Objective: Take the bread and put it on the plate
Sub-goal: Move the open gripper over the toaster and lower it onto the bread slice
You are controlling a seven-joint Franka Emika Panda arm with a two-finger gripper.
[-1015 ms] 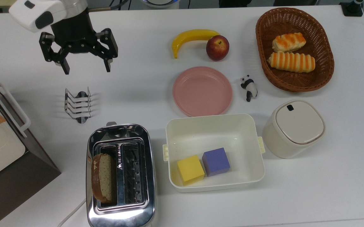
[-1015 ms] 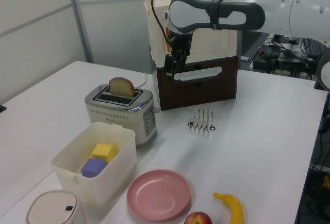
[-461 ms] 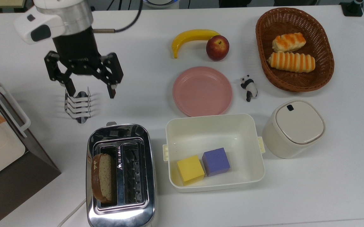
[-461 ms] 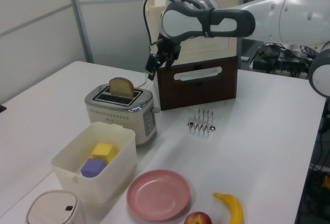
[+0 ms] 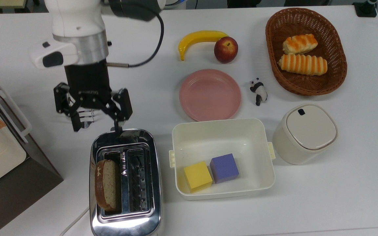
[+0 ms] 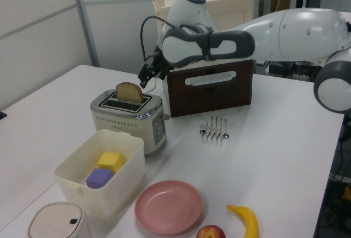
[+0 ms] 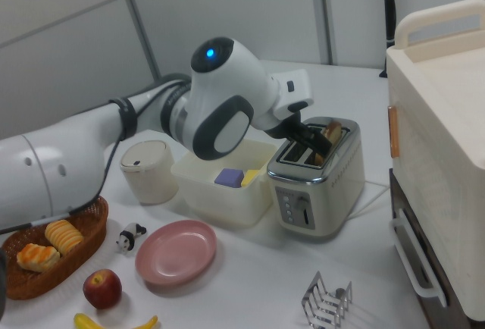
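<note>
White table (image 5: pixel 339 196), bread (image 5: pixel 105 184) in toaster (image 5: pixel 125 213)

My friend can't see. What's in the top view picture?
A black two-finger gripper hangs open beside a shiny toaster holding a brown speckled bread slice. An empty round pink plate waits on the white table.

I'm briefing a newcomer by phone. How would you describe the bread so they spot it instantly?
Find the shiny metal toaster at the table's near edge in the top view. The bread stands upright in its left slot: a tan, speckled, dark-crusted flat slice, unlike the orange-striped rolls in the wicker basket.
</note>
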